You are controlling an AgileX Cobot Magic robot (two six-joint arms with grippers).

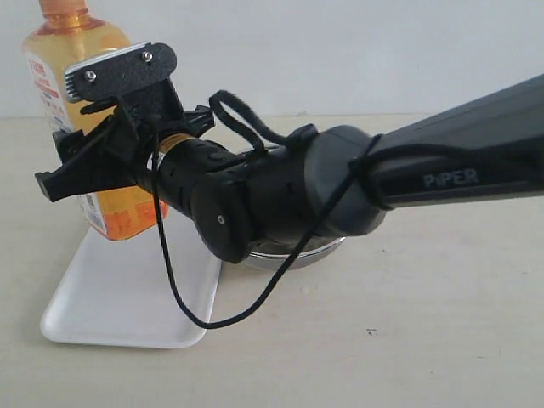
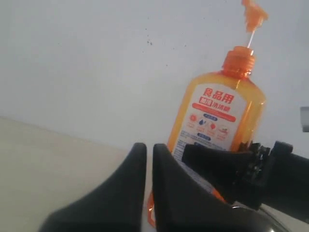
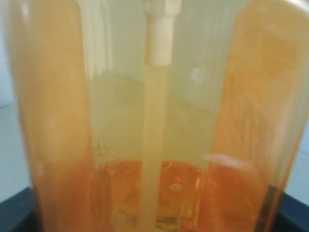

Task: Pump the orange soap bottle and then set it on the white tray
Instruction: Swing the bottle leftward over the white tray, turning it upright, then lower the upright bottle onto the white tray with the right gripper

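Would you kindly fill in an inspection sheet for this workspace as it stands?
Surface: pale table, one small dark speck.
Job's things: orange soap bottle upright at the far end of the white tray; whether it rests on it cannot be told.
Clutter: steel bowl under the right arm.
Grippers: right gripper fingers clamp the bottle; left gripper fingers together, empty.
Cables: black cable loops down from the right wrist over the tray.
Surroundings: plain white wall.

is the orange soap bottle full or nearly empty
Partly full, low: through the orange soap bottle wall, liquid sits only around the dip tube's lower end, clear above.
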